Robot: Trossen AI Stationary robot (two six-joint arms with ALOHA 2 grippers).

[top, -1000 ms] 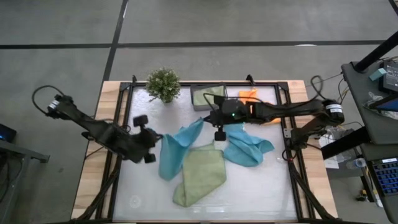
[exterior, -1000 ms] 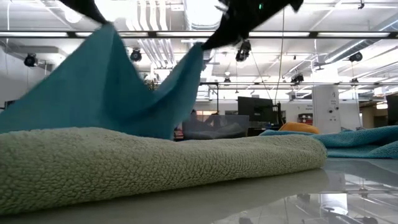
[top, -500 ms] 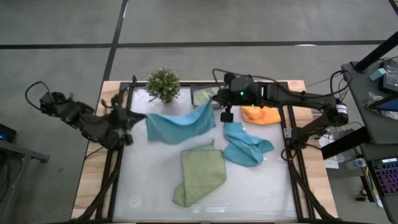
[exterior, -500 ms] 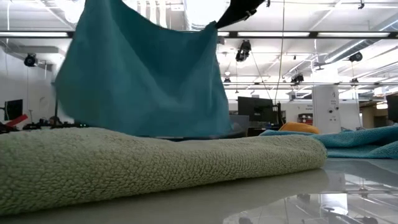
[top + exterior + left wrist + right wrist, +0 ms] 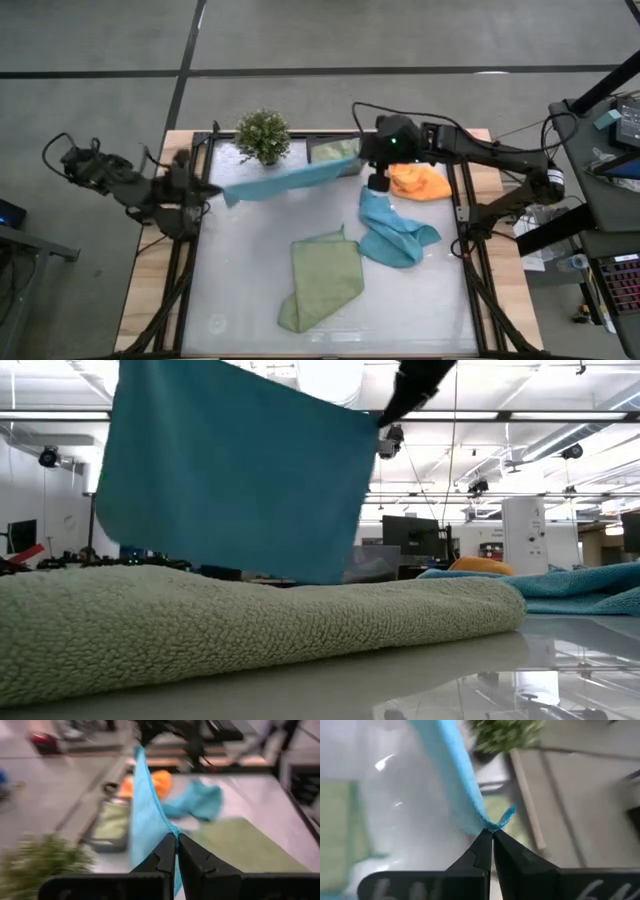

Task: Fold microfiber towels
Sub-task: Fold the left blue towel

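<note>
A teal-blue towel point(image 5: 290, 178) hangs spread between my two grippers over the table's far half; it shows as a flat sheet in the low view point(image 5: 235, 480). My left gripper point(image 5: 212, 190) is shut on its left top corner and my right gripper point(image 5: 362, 168) on its right top corner. A light green towel point(image 5: 322, 278) lies partly folded on the table's middle. A second teal-blue towel point(image 5: 395, 232) lies crumpled at the right. An orange towel point(image 5: 420, 182) lies at the far right. Another light green towel point(image 5: 335, 153) lies in the grey bin. My left gripper pinches the towel's top corner point(image 5: 171, 834) between its two fingertips, at the hemmed edge. The fingers lie about level, coming from the table's left. The towel hangs below and runs taut toward the other arm. My right gripper pinches the opposite top corner point(image 5: 493, 825) between its two fingertips, with a small tip of cloth sticking out beside them. The fingers come from the table's right. The towel's top edge runs taut from them toward the left arm, and the sheet hangs below.
A small potted plant point(image 5: 263, 135) stands at the far edge, just behind the hanging towel. The grey bin point(image 5: 322, 170) stands at the far middle. The table's near left part point(image 5: 240, 300) is bare.
My left gripper has gone toward the table's left and far edges, my right gripper toward the far edge and a little right, both still shut. The teal-blue towel, which sagged between them onto the table, is now lifted, spread flat and drawn taut along its top edge.
</note>
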